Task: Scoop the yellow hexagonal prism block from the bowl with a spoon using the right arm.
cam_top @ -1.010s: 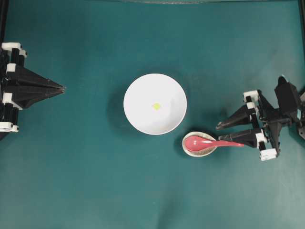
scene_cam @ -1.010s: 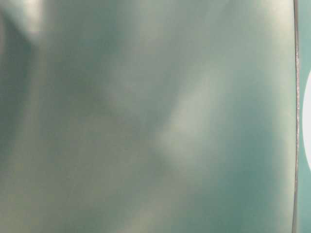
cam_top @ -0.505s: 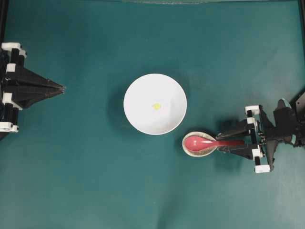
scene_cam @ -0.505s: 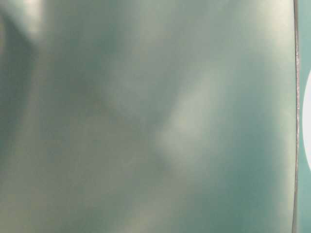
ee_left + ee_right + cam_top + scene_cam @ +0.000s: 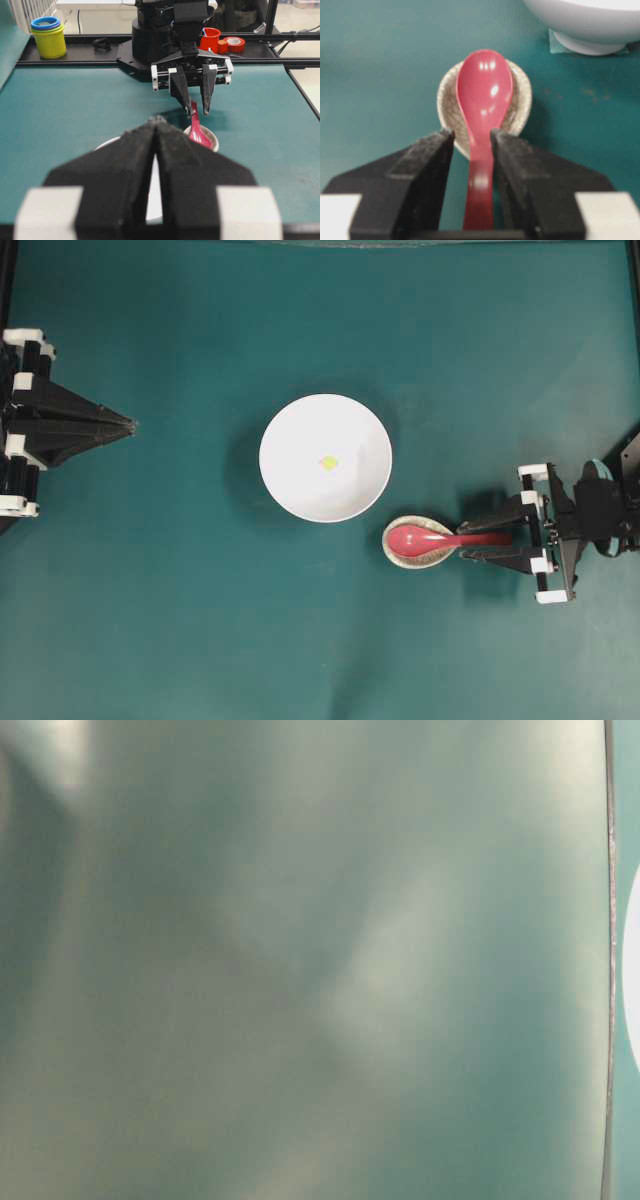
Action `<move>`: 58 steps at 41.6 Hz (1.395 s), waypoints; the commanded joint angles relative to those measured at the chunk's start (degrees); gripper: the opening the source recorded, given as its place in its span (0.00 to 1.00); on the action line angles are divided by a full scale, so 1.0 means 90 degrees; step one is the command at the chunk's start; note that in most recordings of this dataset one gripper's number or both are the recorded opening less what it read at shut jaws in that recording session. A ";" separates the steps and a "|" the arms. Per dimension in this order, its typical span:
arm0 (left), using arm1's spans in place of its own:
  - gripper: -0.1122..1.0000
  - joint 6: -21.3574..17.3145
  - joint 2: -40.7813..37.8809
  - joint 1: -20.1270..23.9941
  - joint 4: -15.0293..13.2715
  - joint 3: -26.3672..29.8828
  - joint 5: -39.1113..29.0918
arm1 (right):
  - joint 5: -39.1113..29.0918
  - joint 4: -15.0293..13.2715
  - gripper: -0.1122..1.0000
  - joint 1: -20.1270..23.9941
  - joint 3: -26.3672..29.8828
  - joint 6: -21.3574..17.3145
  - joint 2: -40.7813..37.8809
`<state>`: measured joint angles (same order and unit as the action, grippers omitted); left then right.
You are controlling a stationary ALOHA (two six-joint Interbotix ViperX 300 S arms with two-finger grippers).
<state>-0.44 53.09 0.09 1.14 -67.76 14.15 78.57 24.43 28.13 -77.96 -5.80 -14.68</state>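
The white bowl (image 5: 296,480) sits mid-table with the tiny yellow hexagonal prism block (image 5: 328,462) inside it. To its lower right the pinkish-red spoon (image 5: 415,538) lies with its scoop in a small speckled spoon rest (image 5: 395,553), handle pointing right. My right gripper (image 5: 465,538) is open and straddles the handle, with a gap showing on each side. In the right wrist view the spoon (image 5: 485,90) runs between the fingers of the gripper (image 5: 471,132), with the bowl (image 5: 585,20) beyond. My left gripper (image 5: 130,425) is shut and empty at the far left.
The left wrist view looks across the bowl rim (image 5: 107,144) to the right gripper (image 5: 198,112) over the spoon (image 5: 198,134). Behind that arm's base stand stacked cups (image 5: 47,35), a red cup (image 5: 212,37) and a tape roll (image 5: 234,44). The table-level view is blurred.
The right gripper has shifted toward the table's front and lined up over the spoon handle, which now lies between its still-open fingers. The left arm, bowl and spoon have not moved.
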 commanded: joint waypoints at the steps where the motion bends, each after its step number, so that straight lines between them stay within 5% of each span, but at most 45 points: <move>1: 0.10 -0.0020 -0.0039 0.0000 0.0020 0.0088 0.0059 | -0.0068 0.0107 0.49 0.0020 0.0000 0.0010 0.0010; 32: 0.10 -0.0010 -0.0049 0.0010 0.0020 0.0078 0.0059 | -0.0117 0.0117 0.48 0.0020 0.0137 0.0039 -0.0225; 42: 0.10 -0.0010 -0.0049 0.0000 0.0010 0.0078 0.0059 | -0.0117 0.0107 0.32 0.0020 0.0137 0.0039 -0.0225; 58: 0.10 -0.0020 -0.0049 0.0010 0.0020 0.0078 0.0059 | -0.0283 0.0078 0.31 0.0020 0.0049 0.0029 0.0449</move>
<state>-0.53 53.00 0.09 1.14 -67.76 14.15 76.55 25.14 28.13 -77.17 -5.63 -14.33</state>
